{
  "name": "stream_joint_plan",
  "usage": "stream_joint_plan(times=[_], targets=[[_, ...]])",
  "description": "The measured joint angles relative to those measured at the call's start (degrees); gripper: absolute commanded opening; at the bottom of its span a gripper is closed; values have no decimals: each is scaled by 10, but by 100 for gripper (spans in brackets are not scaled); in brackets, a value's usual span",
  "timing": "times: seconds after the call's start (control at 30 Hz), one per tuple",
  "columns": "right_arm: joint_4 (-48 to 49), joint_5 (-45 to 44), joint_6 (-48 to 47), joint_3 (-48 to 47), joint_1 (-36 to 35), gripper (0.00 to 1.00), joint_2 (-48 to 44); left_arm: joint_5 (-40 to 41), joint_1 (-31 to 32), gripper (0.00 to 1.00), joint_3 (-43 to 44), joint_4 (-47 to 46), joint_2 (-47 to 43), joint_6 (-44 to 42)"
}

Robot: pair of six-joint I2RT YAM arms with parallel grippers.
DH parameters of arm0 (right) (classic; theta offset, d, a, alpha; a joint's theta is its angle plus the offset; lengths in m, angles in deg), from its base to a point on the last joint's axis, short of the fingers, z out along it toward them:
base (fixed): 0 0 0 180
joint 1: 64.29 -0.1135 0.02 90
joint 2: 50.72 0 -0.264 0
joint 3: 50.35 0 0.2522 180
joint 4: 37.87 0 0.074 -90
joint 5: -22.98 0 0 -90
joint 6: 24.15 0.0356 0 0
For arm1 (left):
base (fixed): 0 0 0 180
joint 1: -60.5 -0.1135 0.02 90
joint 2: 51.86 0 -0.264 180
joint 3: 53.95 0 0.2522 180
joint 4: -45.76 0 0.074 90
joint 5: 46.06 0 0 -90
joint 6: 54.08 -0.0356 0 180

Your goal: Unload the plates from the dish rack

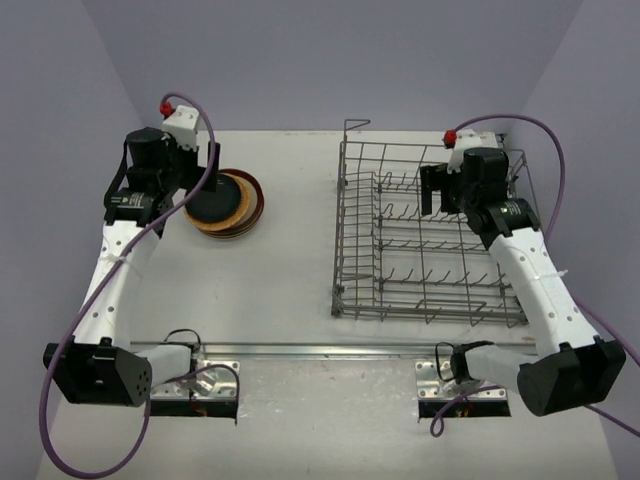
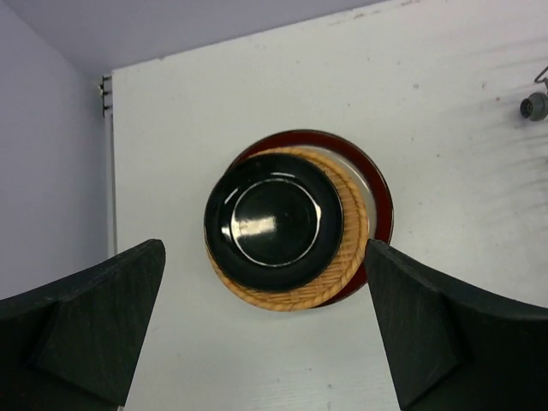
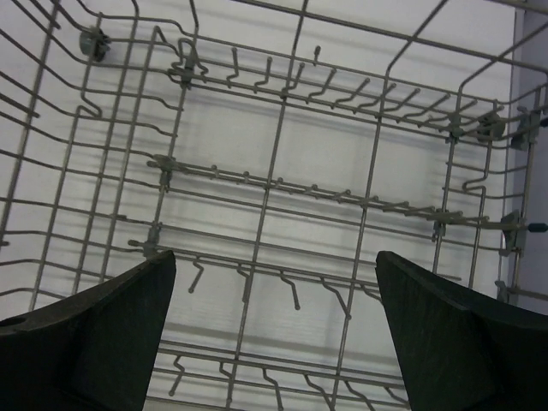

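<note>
A stack of plates [image 1: 228, 203] lies on the table at the back left. The black plate [image 2: 274, 220] is on top, a tan woven one [image 2: 342, 257] under it, and a dark red rimmed one [image 2: 377, 184] below; the others are hidden. My left gripper [image 2: 265, 334] is open and empty, hovering well above the stack [image 1: 205, 180]. The grey wire dish rack [image 1: 400, 260] stands at the right and holds no plates [image 3: 282, 171]. My right gripper [image 3: 276, 334] is open and empty above the rack's far right part [image 1: 432, 190].
The rack's raised wire loop [image 1: 356, 125] stands at its far left corner. A small grey rack foot [image 2: 533, 105] shows at the right edge of the left wrist view. Purple walls close in the table at back and sides.
</note>
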Motion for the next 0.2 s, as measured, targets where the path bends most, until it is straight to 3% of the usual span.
stream_joint_plan(times=[0.2], targets=[[-6, -4, 6, 48, 15, 99, -48, 9, 12, 100, -67, 1, -14, 19]])
